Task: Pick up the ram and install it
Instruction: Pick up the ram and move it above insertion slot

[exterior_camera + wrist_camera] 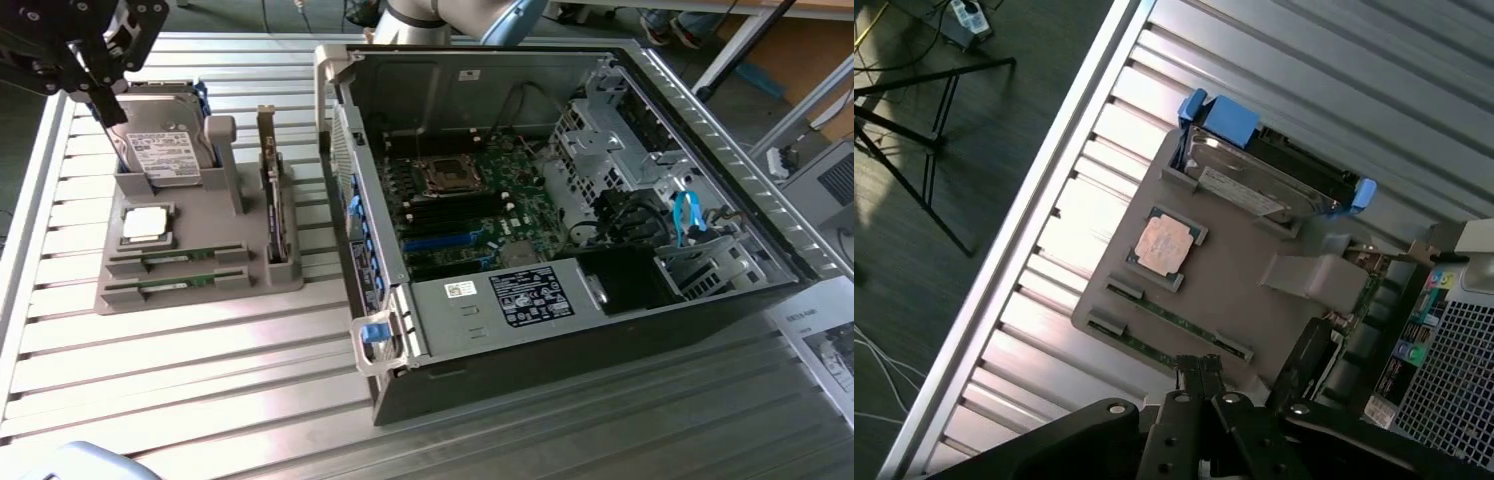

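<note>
Two ram sticks lie in slots at the front of a grey holder (pixel 200 240): one ram stick (pixel 178 262) behind, the other ram stick (pixel 171 291) in front. The wrist view has them as thin green strips, the ram (pixel 1179 318) and its twin (pixel 1139 347). My black gripper (pixel 114 112) hangs above the holder's back corner at the exterior view's left, over the hard drive. Its fingers are shut with nothing between them. In the wrist view the gripper (pixel 1201 365) sits high above the ram sticks.
The holder also carries a hard drive (pixel 163 150), a square silver processor (pixel 144 224) and an upright expansion card (pixel 274 200). The open computer case (pixel 561 300) lies to the exterior view's right, its motherboard memory slots (pixel 441 212) exposed. The slatted metal table (pixel 174 380) surrounds them.
</note>
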`<state>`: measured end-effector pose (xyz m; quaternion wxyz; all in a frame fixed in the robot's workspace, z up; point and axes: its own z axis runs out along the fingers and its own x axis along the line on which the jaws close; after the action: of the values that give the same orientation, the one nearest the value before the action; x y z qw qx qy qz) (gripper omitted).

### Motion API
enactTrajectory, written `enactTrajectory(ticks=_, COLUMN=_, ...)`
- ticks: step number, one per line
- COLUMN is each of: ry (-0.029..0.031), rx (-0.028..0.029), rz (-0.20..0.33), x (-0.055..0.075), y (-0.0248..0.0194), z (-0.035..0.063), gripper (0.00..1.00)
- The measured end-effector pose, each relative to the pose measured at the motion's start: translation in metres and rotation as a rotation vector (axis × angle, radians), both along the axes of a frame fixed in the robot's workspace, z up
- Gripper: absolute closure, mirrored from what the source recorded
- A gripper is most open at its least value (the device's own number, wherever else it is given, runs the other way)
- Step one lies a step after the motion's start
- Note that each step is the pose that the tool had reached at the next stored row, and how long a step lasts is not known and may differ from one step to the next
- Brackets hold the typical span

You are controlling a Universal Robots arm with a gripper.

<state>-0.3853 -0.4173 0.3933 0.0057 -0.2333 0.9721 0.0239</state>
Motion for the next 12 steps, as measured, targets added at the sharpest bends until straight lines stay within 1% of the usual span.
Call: enactTrajectory(ticks=12, ry=0.0, rx=0.0, rz=0.151, x=0.0, y=0.0, z=0.0, gripper=0.9)
